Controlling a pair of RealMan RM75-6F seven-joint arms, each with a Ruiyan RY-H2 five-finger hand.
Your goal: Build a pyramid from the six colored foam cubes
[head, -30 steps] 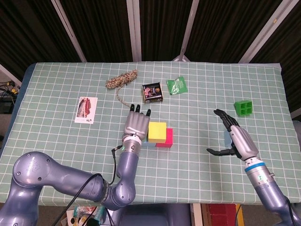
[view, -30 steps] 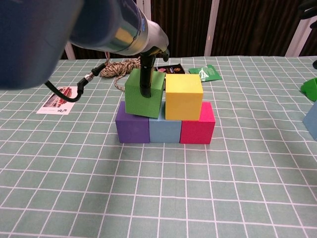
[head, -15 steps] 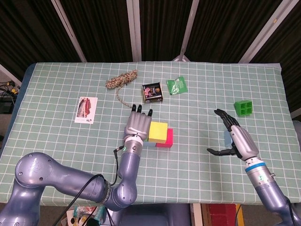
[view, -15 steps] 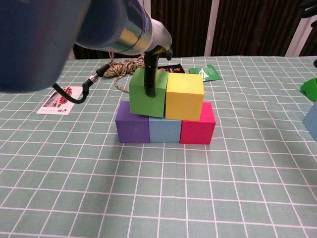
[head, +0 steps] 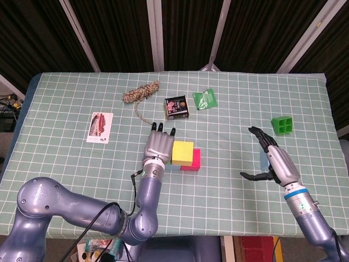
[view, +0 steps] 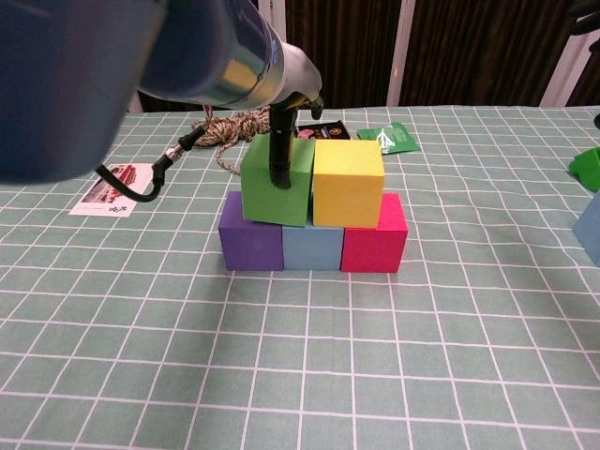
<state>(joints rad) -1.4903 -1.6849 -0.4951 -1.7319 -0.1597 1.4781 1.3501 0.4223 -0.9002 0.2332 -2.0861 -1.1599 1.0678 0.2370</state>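
Observation:
Purple (view: pixel 251 246), light blue (view: pixel 313 248) and pink (view: pixel 373 246) cubes form a row on the table. A yellow cube (view: pixel 348 183) sits on the light blue and pink ones. A green cube (view: pixel 265 187) rests slightly tilted on the purple and light blue ones, against the yellow. My left hand (head: pixel 158 143) grips it from above, one finger (view: pixel 279 141) down its front face. In the head view this hand hides the green and purple cubes. Another light blue cube (head: pixel 264 160) lies at the right beside my right hand (head: pixel 272 161), whose fingers are spread and hold nothing.
At the back of the table lie a coil of rope (head: pixel 142 91), a black box (head: pixel 176 107) and a green packet (head: pixel 205 99). A printed card (head: pixel 100 126) is at the left, and a green moulded block (head: pixel 282 125) is beyond the right hand.
The left hand has barely moved the green cube, which is still on the bottom row against the yellow cube. The right hand has not moved.

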